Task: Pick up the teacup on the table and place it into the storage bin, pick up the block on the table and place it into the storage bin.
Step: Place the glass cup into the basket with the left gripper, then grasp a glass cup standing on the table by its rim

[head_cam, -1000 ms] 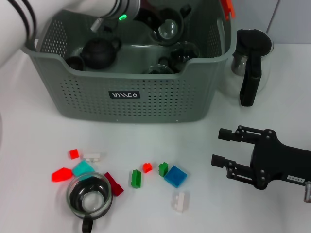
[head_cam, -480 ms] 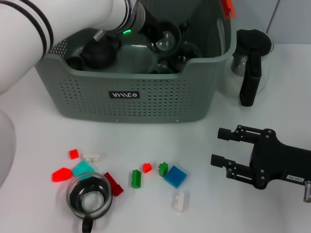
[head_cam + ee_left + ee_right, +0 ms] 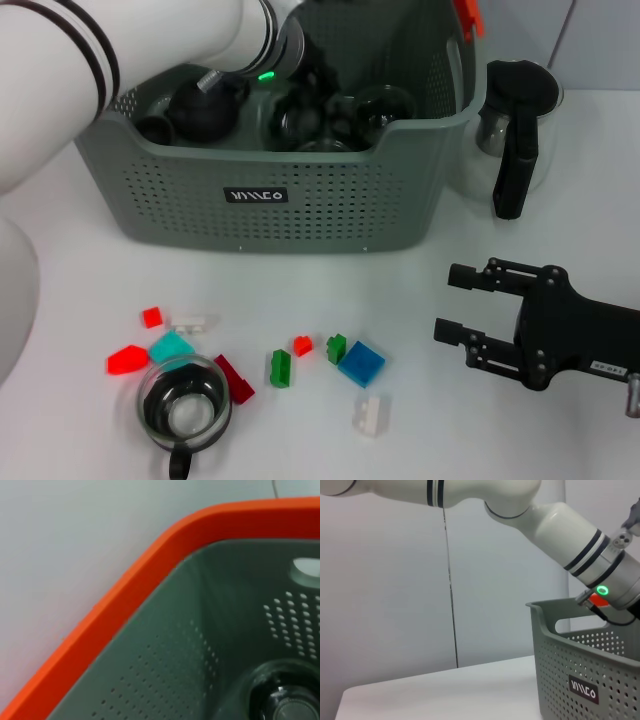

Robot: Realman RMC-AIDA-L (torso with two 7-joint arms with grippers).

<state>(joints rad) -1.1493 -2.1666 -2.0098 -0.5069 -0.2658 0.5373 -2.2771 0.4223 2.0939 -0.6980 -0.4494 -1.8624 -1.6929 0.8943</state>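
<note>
Where the left arm reaches down into the bin (image 3: 270, 205), its gripper (image 3: 318, 92), slightly open and opening, is lost among dark glassware, so I cannot tell what it holds. A green light (image 3: 266, 74) glows on the wrist just above the rim. Around it inside the bin sit a black teapot (image 3: 203, 110) and several clear cups, hard to separate from one another. The left wrist view shows only the bin's orange rim (image 3: 125, 605), a perforated wall, and the edge of 1 glass cup (image 3: 285, 700) (cut off at the frame's corner).

The bin stands at the table's far side, its long axis running left to right, label facing the robot.

On the table near the robot, a glass teacup (image 3: 184, 408) stands upright, its handle pointing toward the robot and partly cut off. Blocks lie scattered beside it: red (image 3: 127, 359), teal (image 3: 171, 348), green (image 3: 282, 368), blue (image 3: 361, 363), white (image 3: 370, 414).

The right gripper (image 3: 458, 303) rests open over the table's right side, fingers pointing left, touching nothing. A glass jug (image 3: 517, 130) stands right of the bin.
</note>
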